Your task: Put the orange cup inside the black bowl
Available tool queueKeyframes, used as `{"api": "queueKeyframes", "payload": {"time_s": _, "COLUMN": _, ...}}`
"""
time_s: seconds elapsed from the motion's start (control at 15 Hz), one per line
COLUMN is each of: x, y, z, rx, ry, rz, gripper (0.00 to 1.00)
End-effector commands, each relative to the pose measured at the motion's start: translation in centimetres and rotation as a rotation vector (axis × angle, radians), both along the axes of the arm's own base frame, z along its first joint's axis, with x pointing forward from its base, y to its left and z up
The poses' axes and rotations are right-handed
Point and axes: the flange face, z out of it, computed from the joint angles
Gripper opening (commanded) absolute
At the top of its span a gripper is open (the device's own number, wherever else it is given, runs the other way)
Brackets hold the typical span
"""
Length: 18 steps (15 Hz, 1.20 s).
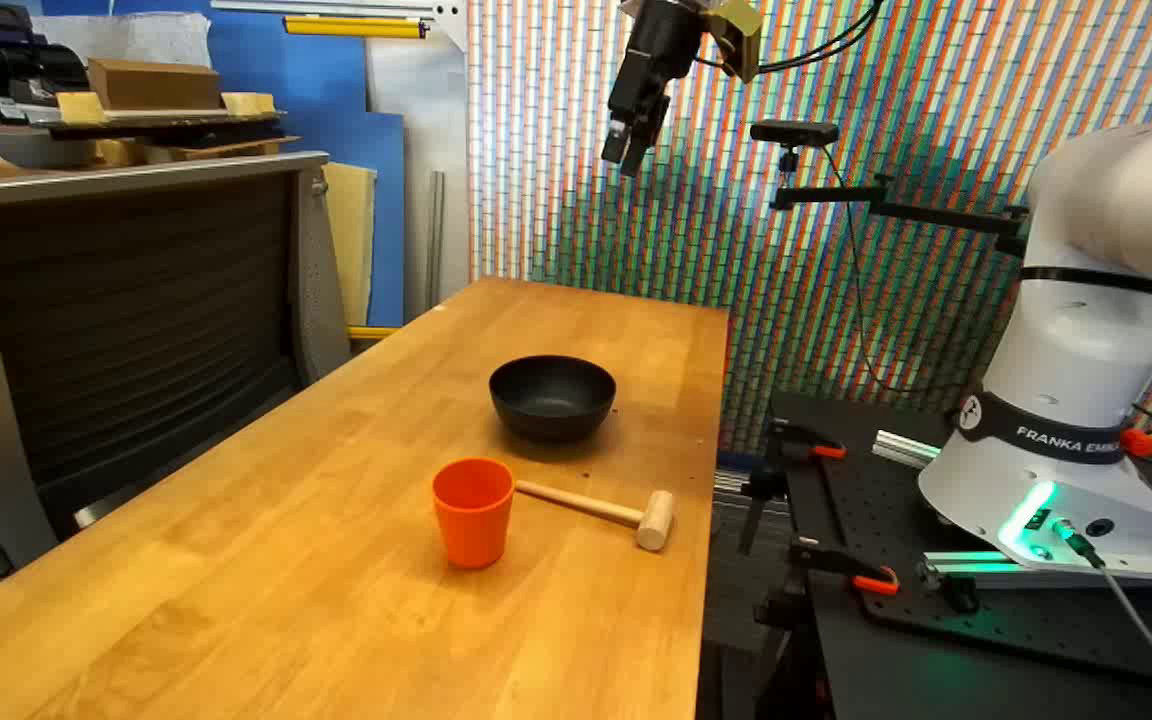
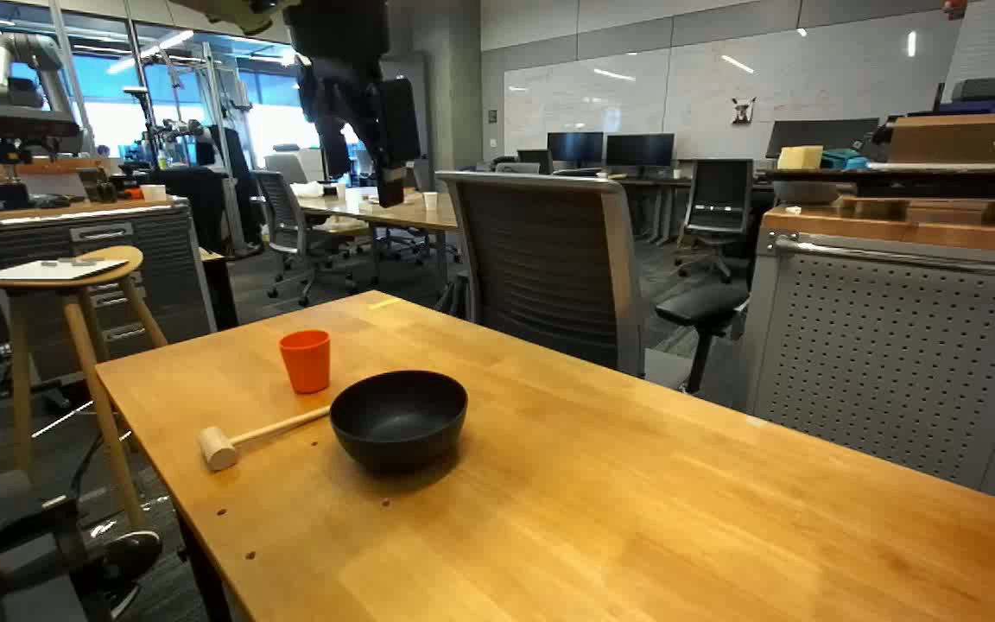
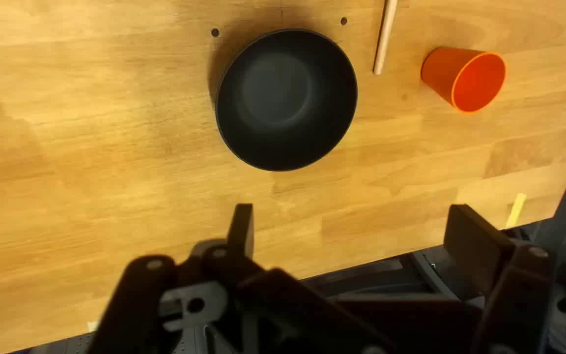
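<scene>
The orange cup [image 1: 474, 525] stands upright on the wooden table, also in an exterior view [image 2: 306, 364] and the wrist view [image 3: 445, 71]. The black bowl [image 1: 553, 410] stands upright near it with nothing inside, also in an exterior view [image 2: 398, 432] and the wrist view [image 3: 283, 98]. Cup and bowl are apart. My gripper [image 3: 352, 209] is open, with nothing between its fingers. It hangs high above the table in both exterior views [image 1: 624, 160] [image 2: 365, 186]. In the wrist view the bowl lies ahead of the fingers and the cup farther to the right.
A wooden mallet [image 1: 586, 503] lies on the table [image 1: 336, 560] beside the cup and bowl; its handle [image 3: 385, 39] points between them in the wrist view. A chair [image 2: 549, 268] stands at the table's edge. A camera on an arm [image 1: 794, 132] stands behind the table.
</scene>
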Motion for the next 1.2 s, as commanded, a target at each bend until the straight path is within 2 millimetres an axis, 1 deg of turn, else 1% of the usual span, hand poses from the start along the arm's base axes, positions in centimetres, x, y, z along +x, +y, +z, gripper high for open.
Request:
{"api": "queueKeyframes", "payload": {"time_s": 0.0, "x": 0.1, "y": 0.0, "z": 0.2, "rx": -0.001, "ry": -0.002, "rz": -0.001, "gripper": 1.0}}
{"api": "queueKeyframes", "payload": {"time_s": 0.2, "x": 0.2, "y": -0.1, "z": 0.8, "rx": -0.004, "ry": -0.015, "rz": -0.002, "gripper": 1.0}}
{"api": "queueKeyframes", "payload": {"time_s": 0.27, "x": 0.6, "y": 0.2, "z": 0.5, "rx": -0.029, "ry": 0.003, "rz": -0.004, "gripper": 1.0}}
{"api": "queueKeyframes", "payload": {"time_s": 0.33, "x": 1.6, "y": 1.2, "z": -0.3, "rx": -0.101, "ry": 0.016, "rz": -0.025, "gripper": 1.0}}
{"api": "queueKeyframes", "payload": {"time_s": 0.4, "x": 2.5, "y": 2.7, "z": -1.0, "rx": -0.159, "ry": 0.023, "rz": -0.024, "gripper": 1.0}}
{"api": "queueKeyframes", "payload": {"time_s": 0.47, "x": 3.6, "y": 5.3, "z": -2.0, "rx": -0.211, "ry": 0.022, "rz": 0.006, "gripper": 1.0}}
{"api": "queueKeyframes", "payload": {"time_s": 0.53, "x": 4.5, "y": 7.2, "z": -2.7, "rx": -0.263, "ry": 0.02, "rz": 0.019, "gripper": 1.0}}
{"api": "queueKeyframes", "payload": {"time_s": 0.6, "x": 5.4, "y": 10.2, "z": -3.9, "rx": -0.305, "ry": 0.025, "rz": 0.058, "gripper": 1.0}}
{"api": "queueKeyframes", "payload": {"time_s": 0.73, "x": 6.8, "y": 15.1, "z": -5.8, "rx": -0.376, "ry": 0.039, "rz": 0.123, "gripper": 1.0}}
{"api": "queueKeyframes", "payload": {"time_s": 0.87, "x": 8.0, "y": 19.2, "z": -7.8, "rx": -0.436, "ry": 0.057, "rz": 0.194, "gripper": 1.0}}
{"api": "queueKeyframes", "payload": {"time_s": 1.0, "x": 9.0, "y": 22.2, "z": -9.8, "rx": -0.483, "ry": 0.076, "rz": 0.253, "gripper": 1.0}}
{"api": "queueKeyframes", "payload": {"time_s": 1.13, "x": 9.9, "y": 24.5, "z": -11.6, "rx": -0.512, "ry": 0.096, "rz": 0.307, "gripper": 1.0}}
